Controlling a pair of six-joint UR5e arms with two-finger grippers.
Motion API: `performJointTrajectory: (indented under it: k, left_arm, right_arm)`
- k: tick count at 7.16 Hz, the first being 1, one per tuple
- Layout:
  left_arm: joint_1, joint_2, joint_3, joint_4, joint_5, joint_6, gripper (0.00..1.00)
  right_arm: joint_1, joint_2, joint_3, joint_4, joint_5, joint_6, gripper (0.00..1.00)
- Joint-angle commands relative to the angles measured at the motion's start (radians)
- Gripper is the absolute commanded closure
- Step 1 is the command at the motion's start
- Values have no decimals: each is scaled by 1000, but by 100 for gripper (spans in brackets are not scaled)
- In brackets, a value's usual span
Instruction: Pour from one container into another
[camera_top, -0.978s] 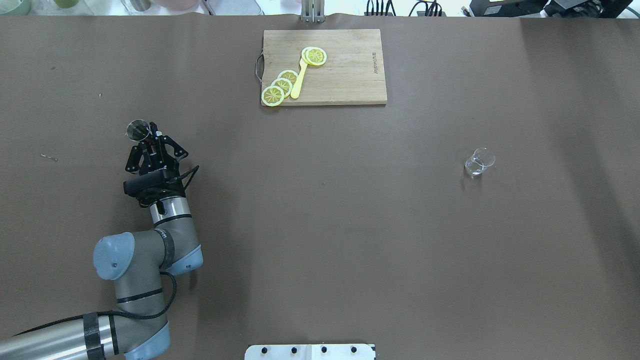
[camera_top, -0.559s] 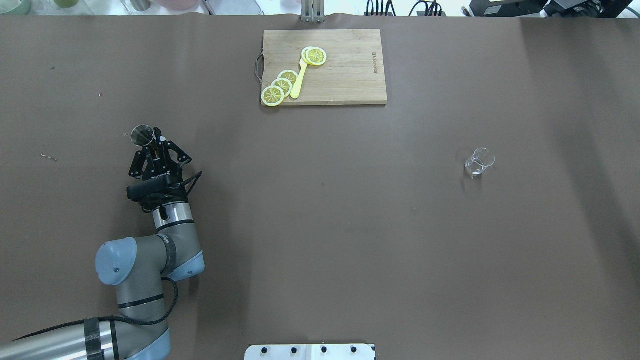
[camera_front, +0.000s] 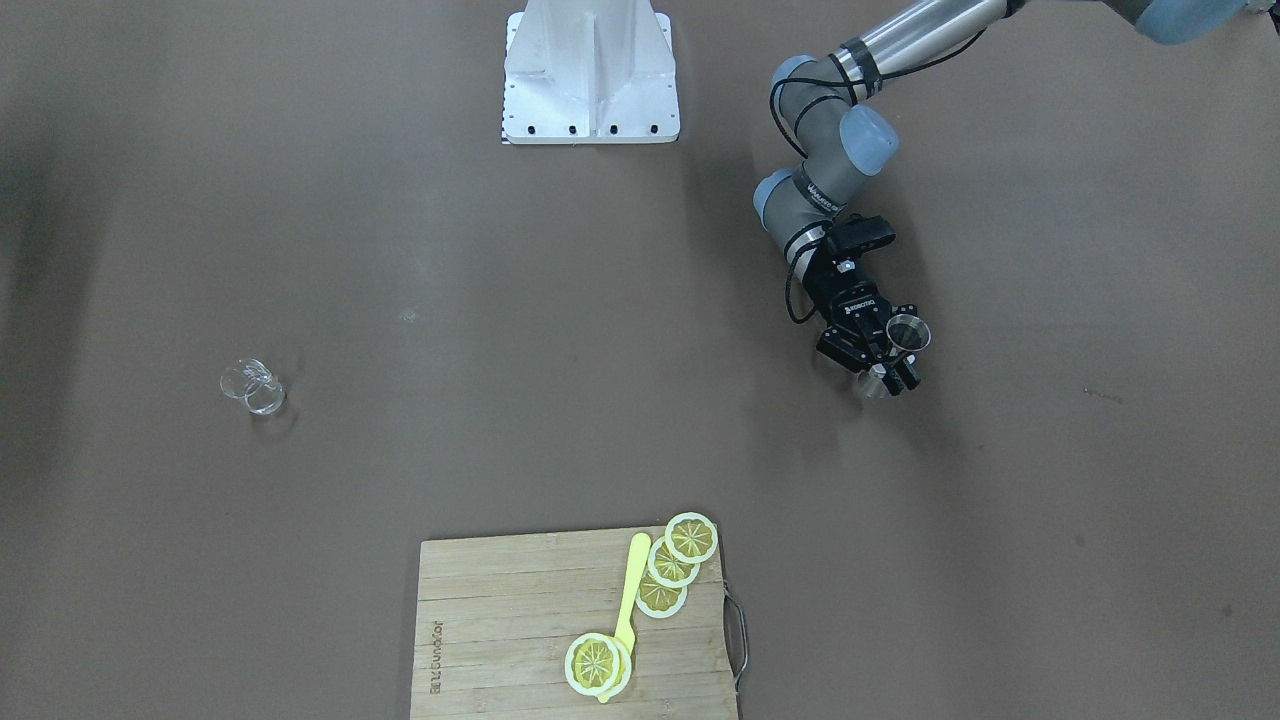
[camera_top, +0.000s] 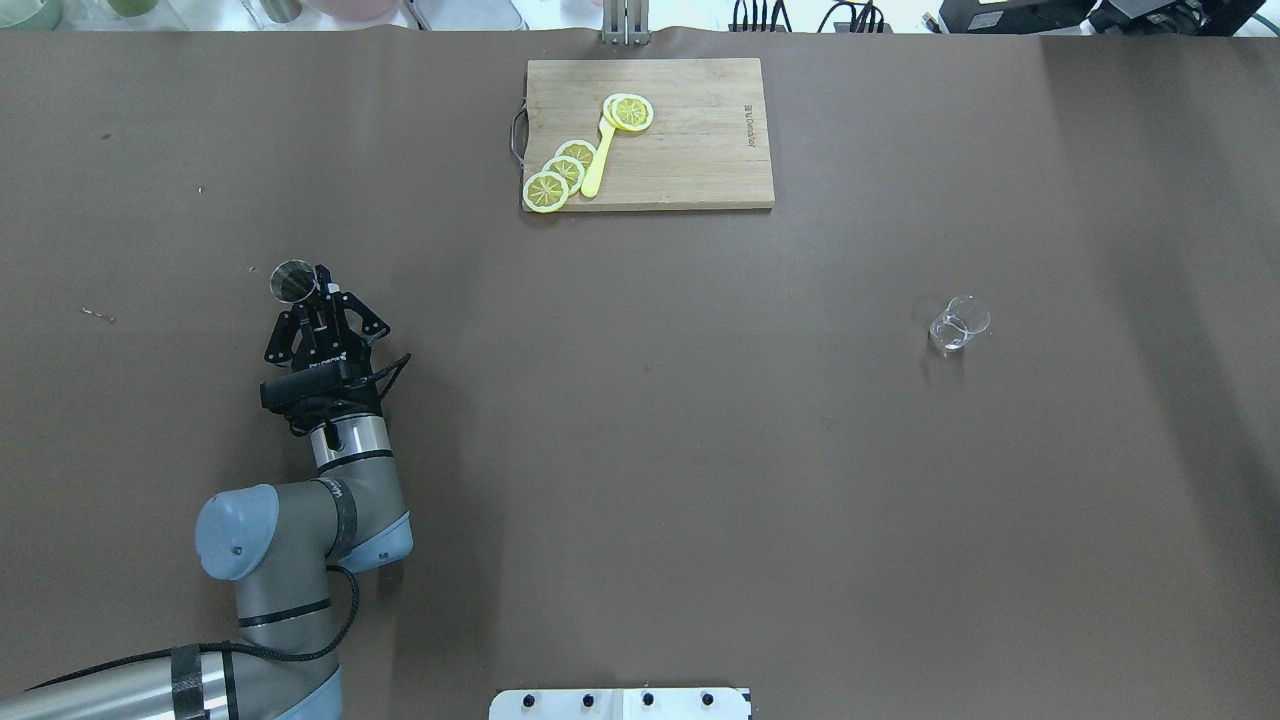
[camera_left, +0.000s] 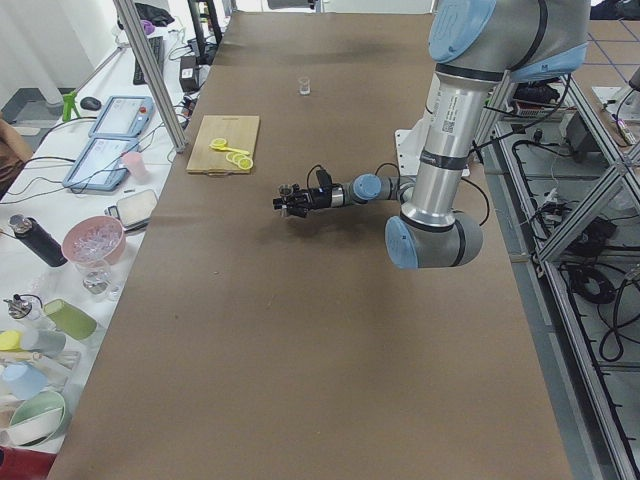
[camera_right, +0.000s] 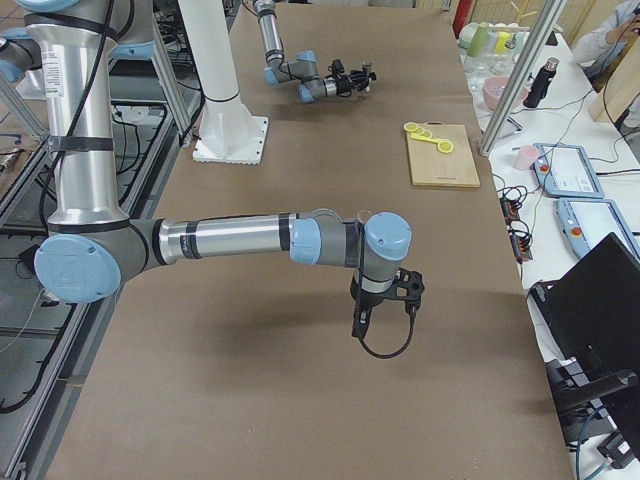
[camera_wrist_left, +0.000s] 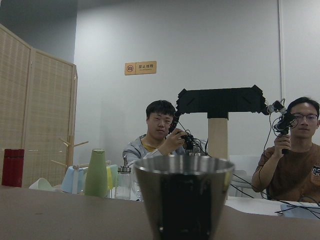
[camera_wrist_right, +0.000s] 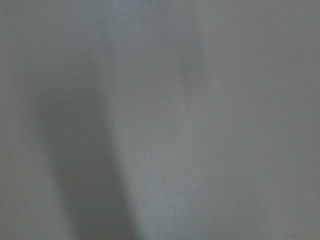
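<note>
A small metal cup (camera_top: 290, 281) sits upright between the fingers of my left gripper (camera_top: 312, 291), which is shut on it at the table's left side. In the left wrist view the metal cup (camera_wrist_left: 184, 197) fills the lower middle, rim level. The front-facing view shows the same cup (camera_front: 908, 332) in the left gripper (camera_front: 893, 368), just above the table. A clear glass cup (camera_top: 958, 324) stands alone far to the right. My right gripper (camera_right: 385, 300) shows only in the exterior right view, pointing down over bare table; I cannot tell whether it is open or shut.
A wooden cutting board (camera_top: 690, 150) with lemon slices (camera_top: 560, 172) and a yellow utensil (camera_top: 598, 160) lies at the far middle edge. The white robot base plate (camera_top: 620, 703) is at the near edge. Bottles and bowls (camera_left: 90, 245) line a side bench.
My left gripper has pulled back toward the robot and slightly right, carrying the metal cup with it. The glass cup has not moved.
</note>
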Motion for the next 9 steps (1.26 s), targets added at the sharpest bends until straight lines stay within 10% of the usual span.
performJointTrajectory:
  k: [1, 8, 9]
  left_arm:
    - [14, 1, 0, 0, 0, 0, 100]
    - [30, 2, 0, 0, 0, 2, 100]
    - [31, 3, 0, 0, 0, 2, 83]
  right_arm:
    - [0, 1, 0, 0, 0, 0, 0]
    - [0, 1, -2, 0, -2, 0, 0]
    - [0, 2, -2, 0, -2, 0, 0]
